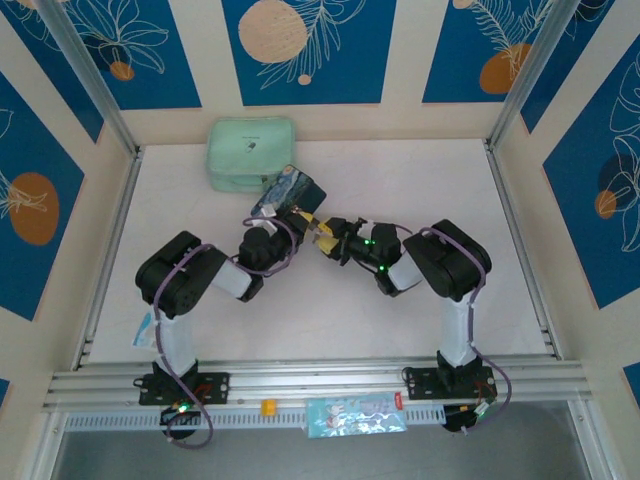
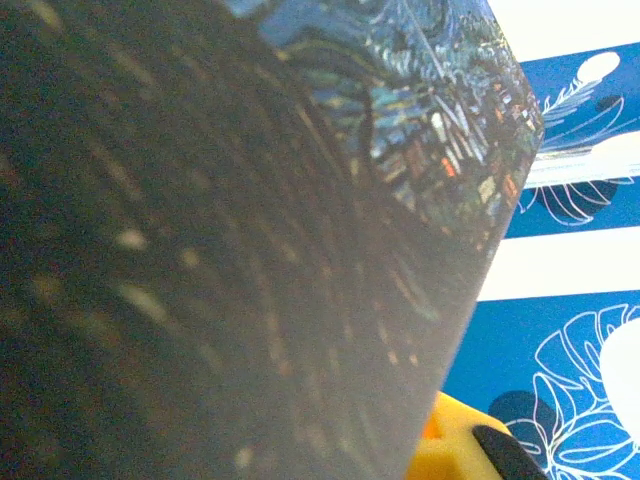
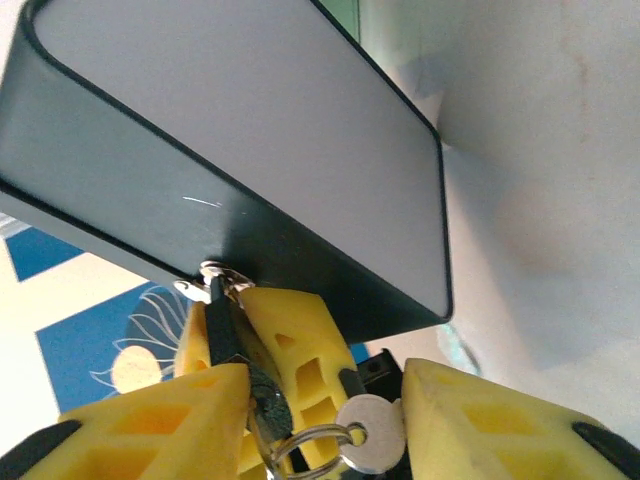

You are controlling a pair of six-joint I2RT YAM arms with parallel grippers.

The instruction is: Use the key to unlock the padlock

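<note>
here padlock, key hang off tin box

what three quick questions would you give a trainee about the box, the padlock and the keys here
1. True or false: the padlock is hooked to a small metal loop on the tin box.
2. What lies at the far side of the table, behind the tin box? A) a mint-green pouch B) a red bowl C) a stack of plates
3. What silvery thing sits in the gap between the jaws of the right gripper?

Key: 1 true. 2 A. 3 the key, on its ring.
</note>
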